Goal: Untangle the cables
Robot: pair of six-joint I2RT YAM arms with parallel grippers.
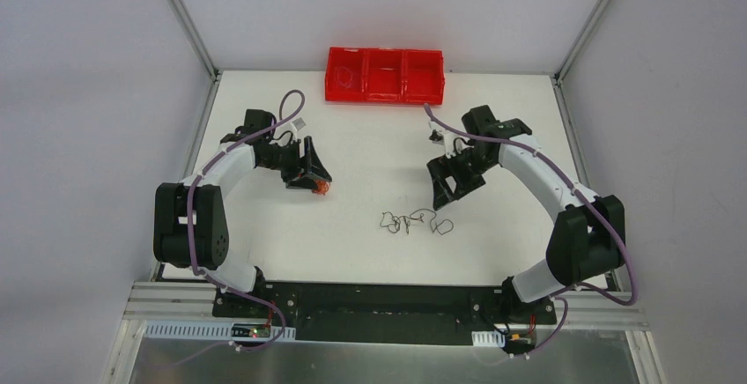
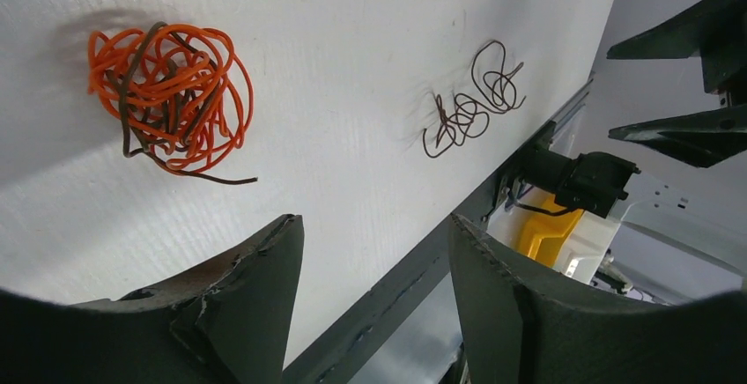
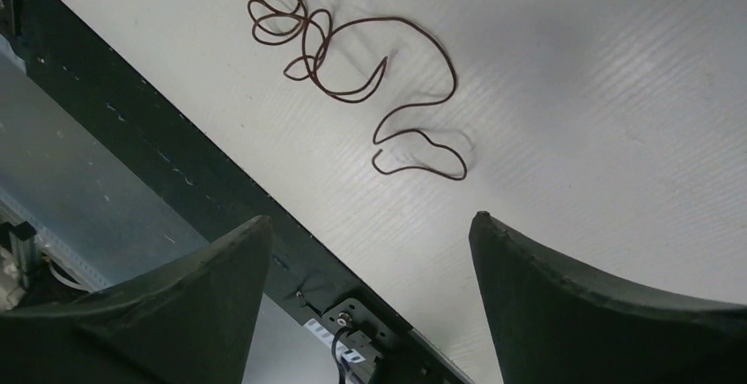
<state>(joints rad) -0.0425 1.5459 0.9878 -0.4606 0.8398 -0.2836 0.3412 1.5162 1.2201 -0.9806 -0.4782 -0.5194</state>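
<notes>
"Left gripper (image 2: 374, 225) — what do you see?"
"I see its jaws spread with nothing between them. The orange-and-brown wire ball (image 2: 167, 98) sits in the upper left of my left wrist view, apart from the fingers."
"And the right gripper (image 3: 370, 221)?"
"Spread wide too, and empty — the loose dark brown wire (image 3: 352, 67) lies across the top centre of its view, on the white table (image 3: 617, 93)."
</notes>
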